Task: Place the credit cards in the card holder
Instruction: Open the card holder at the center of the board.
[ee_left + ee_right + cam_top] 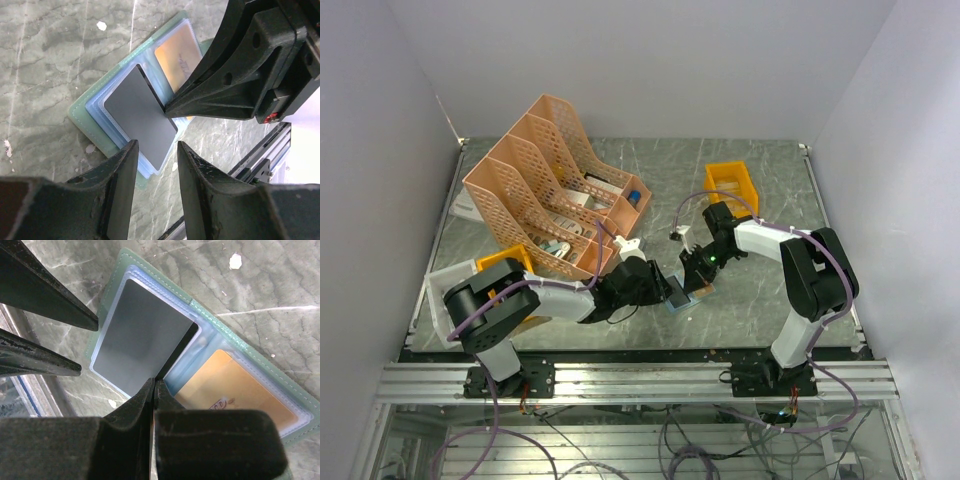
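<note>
The card holder [82, 117] [210, 315] [680, 302] lies open on the marble table between the two arms. A tan credit card [177, 55] [235, 385] sits in one clear pocket. A grey credit card [140, 117] [137, 340] lies tilted over the other half, its inner edge raised. My right gripper [154, 381] [167, 111] [698, 288] is shut on that raised edge near a corner. My left gripper [156, 145] [670, 295] stands open just short of the holder's near corner, nothing between its fingers [60, 367].
A peach lattice file rack [555, 180] stands at the back left. One orange bin [732, 185] sits at the back right, another [510, 260] by the left arm. The table's metal front rail [260, 150] runs close beside the holder.
</note>
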Robot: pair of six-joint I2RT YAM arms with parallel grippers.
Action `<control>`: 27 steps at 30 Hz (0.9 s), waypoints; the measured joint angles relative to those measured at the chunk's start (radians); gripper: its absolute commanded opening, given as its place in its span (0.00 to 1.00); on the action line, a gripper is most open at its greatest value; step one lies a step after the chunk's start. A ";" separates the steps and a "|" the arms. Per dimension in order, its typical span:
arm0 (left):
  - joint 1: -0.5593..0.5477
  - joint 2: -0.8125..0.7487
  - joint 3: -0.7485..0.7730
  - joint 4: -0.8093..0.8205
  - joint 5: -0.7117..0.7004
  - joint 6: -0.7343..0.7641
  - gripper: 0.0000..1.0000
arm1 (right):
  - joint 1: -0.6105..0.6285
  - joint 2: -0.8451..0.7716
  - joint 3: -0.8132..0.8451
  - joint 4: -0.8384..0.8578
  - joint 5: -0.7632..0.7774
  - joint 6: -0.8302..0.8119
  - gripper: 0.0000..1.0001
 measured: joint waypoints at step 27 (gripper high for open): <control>-0.002 0.045 0.039 -0.055 -0.003 -0.006 0.48 | 0.002 0.001 0.003 -0.002 0.003 0.001 0.00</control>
